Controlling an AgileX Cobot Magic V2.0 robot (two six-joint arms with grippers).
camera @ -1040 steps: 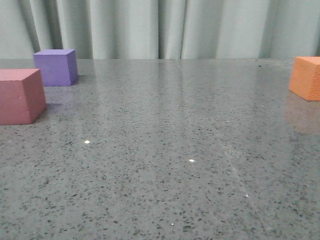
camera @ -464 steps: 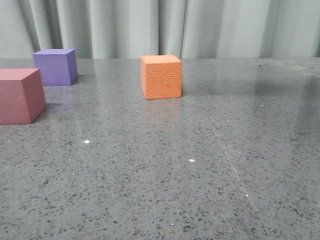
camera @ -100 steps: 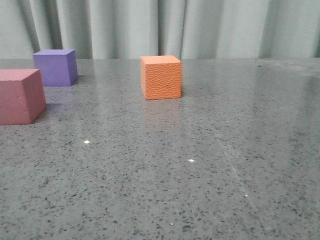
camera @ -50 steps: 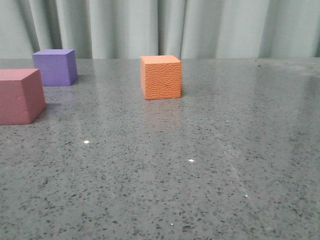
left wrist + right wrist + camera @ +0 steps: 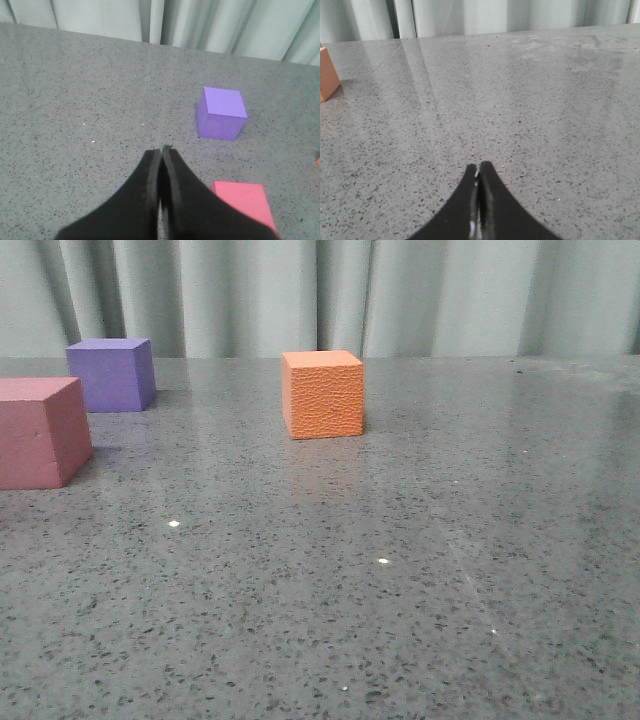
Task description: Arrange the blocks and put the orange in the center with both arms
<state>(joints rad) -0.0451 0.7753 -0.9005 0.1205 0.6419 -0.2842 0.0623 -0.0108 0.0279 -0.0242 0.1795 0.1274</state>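
The orange cube (image 5: 323, 394) with a pebbled surface stands upright on the table near the middle, toward the back. The purple cube (image 5: 112, 374) stands at the back left, and the pinkish-red cube (image 5: 42, 432) sits in front of it at the left edge. My left gripper (image 5: 161, 150) is shut and empty; the purple cube (image 5: 220, 113) and the pinkish-red cube (image 5: 243, 201) lie ahead of it, apart from it. My right gripper (image 5: 478, 166) is shut and empty over bare table; a corner of the orange cube (image 5: 327, 75) shows far off at the frame edge. Neither gripper shows in the front view.
The grey speckled table (image 5: 400, 570) runs back to a pale green curtain (image 5: 330, 295). Nothing else stands on it.
The orange cube went from the far right edge to the middle between 10.4 and 4.6 s ago. Nothing has visibly moved in the last second.
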